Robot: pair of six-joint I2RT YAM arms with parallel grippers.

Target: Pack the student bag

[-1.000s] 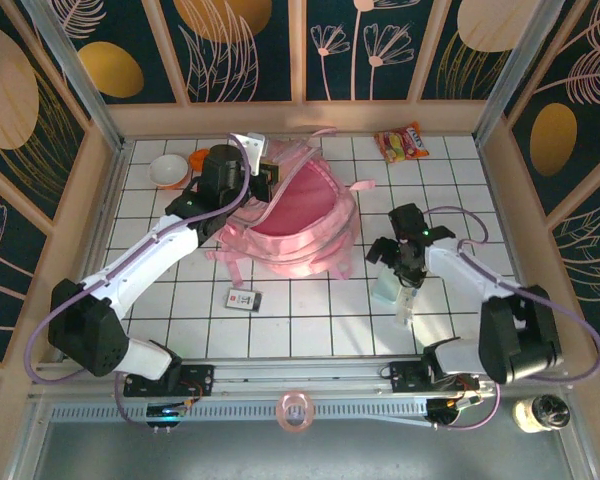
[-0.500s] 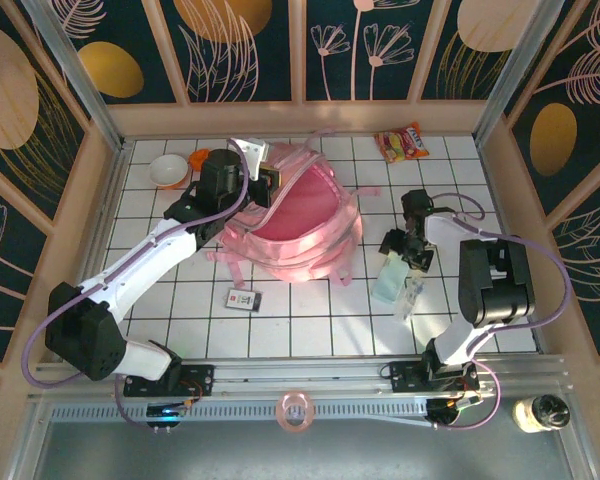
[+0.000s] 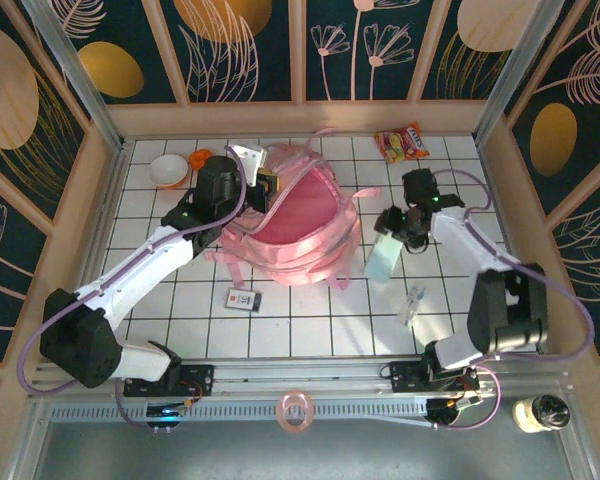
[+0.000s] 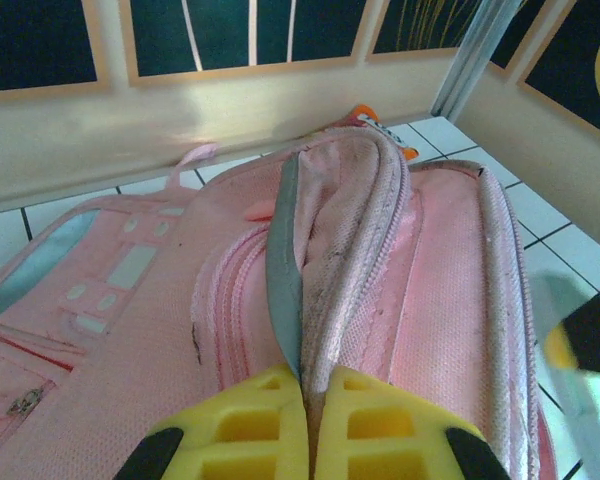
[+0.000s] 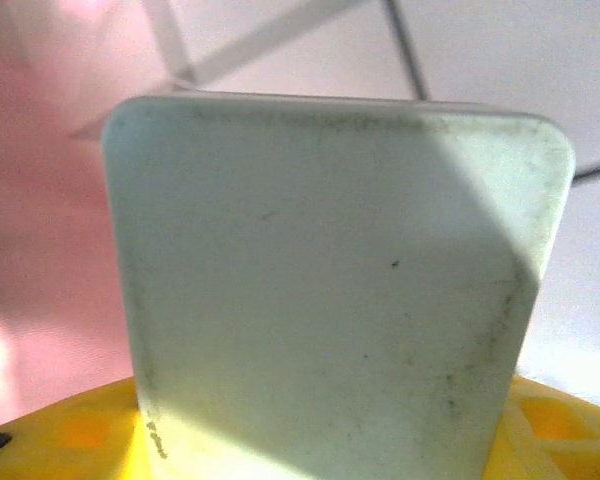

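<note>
Right claw [image 3: 402, 226], now clamped on the flat pale-mint case [image 3: 380, 260], has lifted it toward the soft pale-pink backpack [image 3: 300, 215] at frame centre, whose mouth the left claw [image 4: 308, 400] pinches open.

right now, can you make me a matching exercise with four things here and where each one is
Things:
1 backpack
2 snack packet
3 bowl
4 pale green case

Places:
a held by the right gripper
b far left
c far right
d centre, its rim pinched by the left gripper

Pairs: 1-d; 2-c; 3-b; 4-a
</note>
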